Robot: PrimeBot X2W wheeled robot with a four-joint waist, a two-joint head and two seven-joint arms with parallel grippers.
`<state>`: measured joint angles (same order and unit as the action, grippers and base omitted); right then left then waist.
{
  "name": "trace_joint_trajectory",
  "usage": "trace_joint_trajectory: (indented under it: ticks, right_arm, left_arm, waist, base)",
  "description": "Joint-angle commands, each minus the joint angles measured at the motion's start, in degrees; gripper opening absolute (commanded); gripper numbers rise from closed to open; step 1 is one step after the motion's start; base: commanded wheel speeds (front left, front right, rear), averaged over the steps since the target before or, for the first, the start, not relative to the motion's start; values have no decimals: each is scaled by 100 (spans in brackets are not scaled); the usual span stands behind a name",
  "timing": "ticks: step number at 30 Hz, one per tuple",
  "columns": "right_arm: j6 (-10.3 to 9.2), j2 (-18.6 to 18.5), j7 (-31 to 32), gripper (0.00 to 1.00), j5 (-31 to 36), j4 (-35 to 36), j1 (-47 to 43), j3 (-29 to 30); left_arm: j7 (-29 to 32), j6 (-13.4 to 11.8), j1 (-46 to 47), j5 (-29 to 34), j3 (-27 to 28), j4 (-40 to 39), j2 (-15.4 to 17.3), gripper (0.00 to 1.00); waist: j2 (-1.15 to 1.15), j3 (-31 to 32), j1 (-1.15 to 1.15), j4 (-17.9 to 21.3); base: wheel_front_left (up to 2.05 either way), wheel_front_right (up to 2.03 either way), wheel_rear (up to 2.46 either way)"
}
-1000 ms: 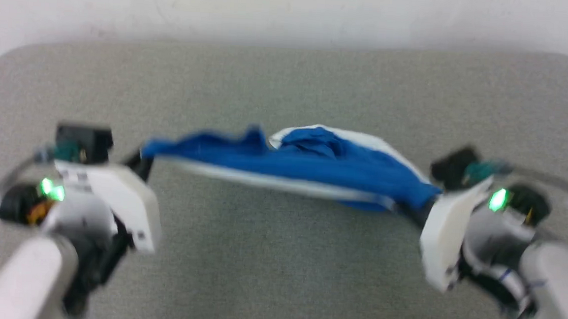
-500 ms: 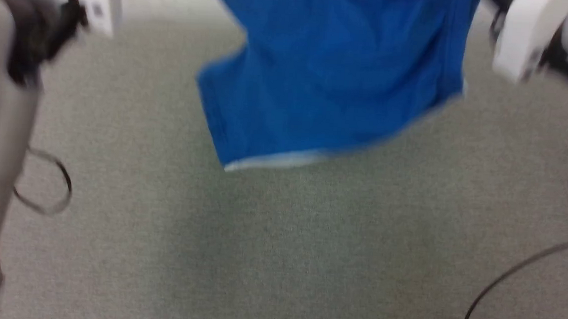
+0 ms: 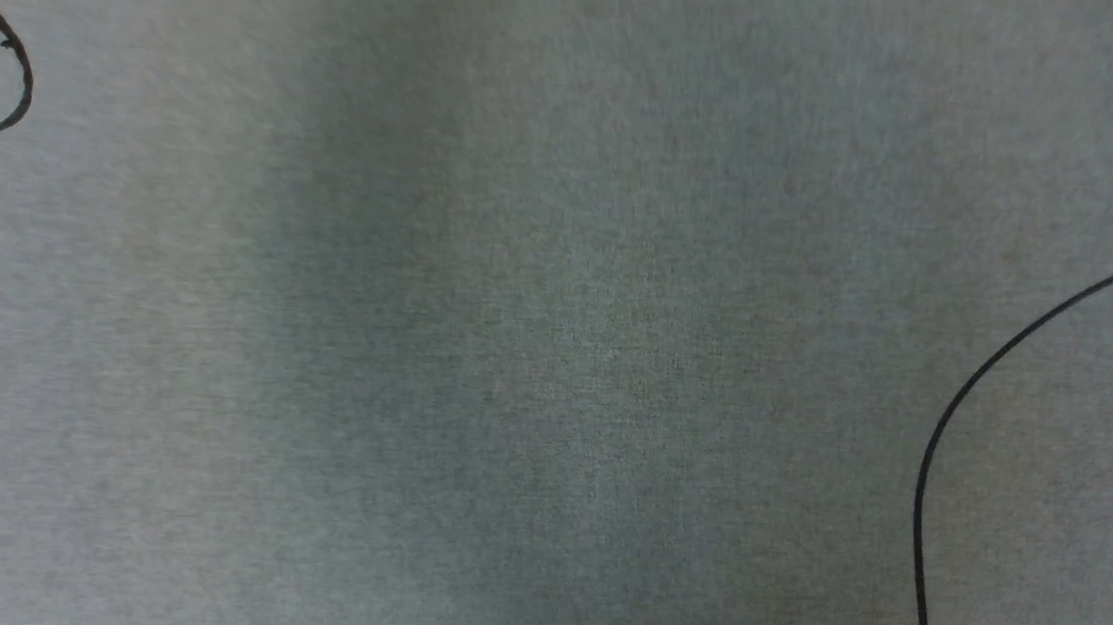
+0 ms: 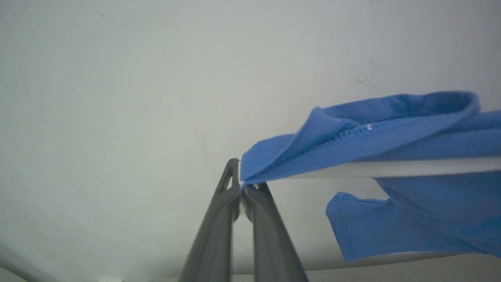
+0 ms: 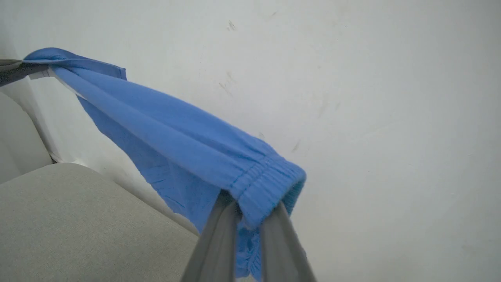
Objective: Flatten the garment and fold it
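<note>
The garment [image 4: 391, 137], royal-blue shorts with a white band along one edge, hangs stretched in the air between both grippers in front of a pale wall. In the left wrist view my left gripper [image 4: 242, 184] is shut on one corner of the fabric. In the right wrist view my right gripper [image 5: 250, 211] is shut on the gathered elastic waist of the garment [image 5: 176, 145], which runs up and left to the left gripper's dark finger [image 5: 15, 70]. A loose blue part droops below the taut edge.
The grey fabric-covered table [image 3: 554, 351] lies below, its rounded edge [image 5: 78, 219] showing under the garment by the wall. A black cable [image 3: 955, 424] curves down the right of the head view and a cable loop [image 3: 10, 76] sits at the upper left.
The garment went from stretched low over the table to hanging higher, then left the head view along with both grippers. The head picture has shifted, so the camera moved too.
</note>
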<state>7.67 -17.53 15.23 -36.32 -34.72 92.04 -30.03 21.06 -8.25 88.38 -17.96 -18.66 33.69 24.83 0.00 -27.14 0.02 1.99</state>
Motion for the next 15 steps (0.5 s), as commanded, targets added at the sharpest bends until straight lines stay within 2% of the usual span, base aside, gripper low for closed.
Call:
trace_joint_trajectory:
  ticks: [1,8,15]
  right_arm:
    - [-19,53,-181,0,24,-321,132,-91]
    - [-19,484,-765,0,109,-1249,140,-386]
    - [-19,696,-1283,0,3,-1766,-620,-676]
  left_arm:
    - [-140,-179,39,67,62,266,11,0]
    - [-682,-478,-283,-29,129,830,-275,0]
    - [-1295,-622,-1159,-452,417,1170,-566,0]
  waist:
    - [0,-859,-2,339]
    - [0,-1071,-2,323]
    - [0,-845,-2,213]
  base:
    - [0,0,0]
    - [0,0,0]
    - [0,0,0]
